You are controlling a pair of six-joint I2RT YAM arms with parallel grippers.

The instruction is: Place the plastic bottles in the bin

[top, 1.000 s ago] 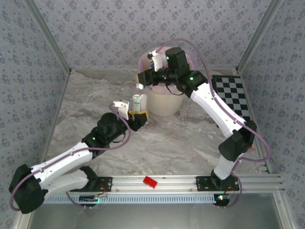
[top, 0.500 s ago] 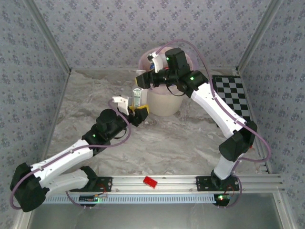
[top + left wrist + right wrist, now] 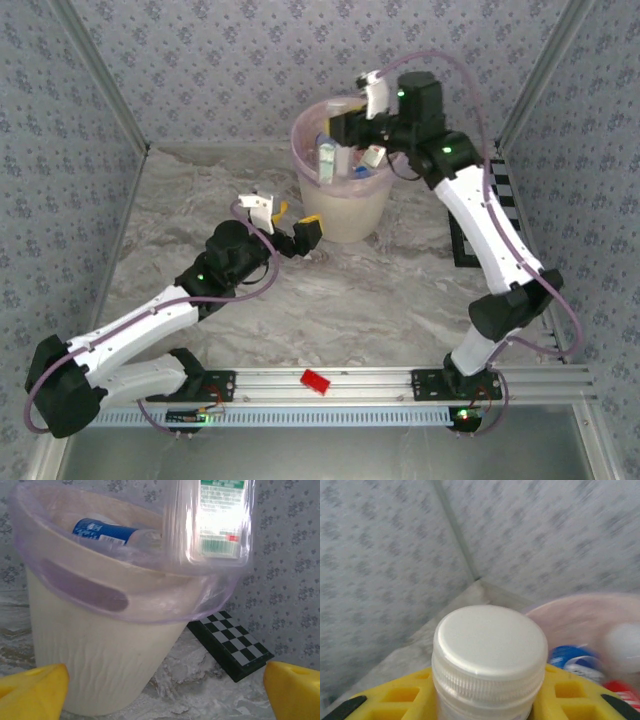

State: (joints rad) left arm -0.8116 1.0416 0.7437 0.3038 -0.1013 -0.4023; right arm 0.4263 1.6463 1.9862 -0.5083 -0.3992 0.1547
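White-capped bottle [image 3: 489, 660] sits clamped between right yellow fingers [image 3: 395, 696] over bin [image 3: 565, 607]

No readable wording. Only blurred print on green-labelled bottle [image 3: 217, 525] above left pincer [image 3: 162, 700], likewise on blue-labelled bottle [image 3: 107, 532] in bin [image 3: 100, 645] ahead.

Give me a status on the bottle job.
Done: at least a blue-labelled bottle already lies in the bin. In hand: the right gripper holds a white-capped bottle over the bin. The left gripper is open and empty beside the bin. Left: release that bottle into the bin.
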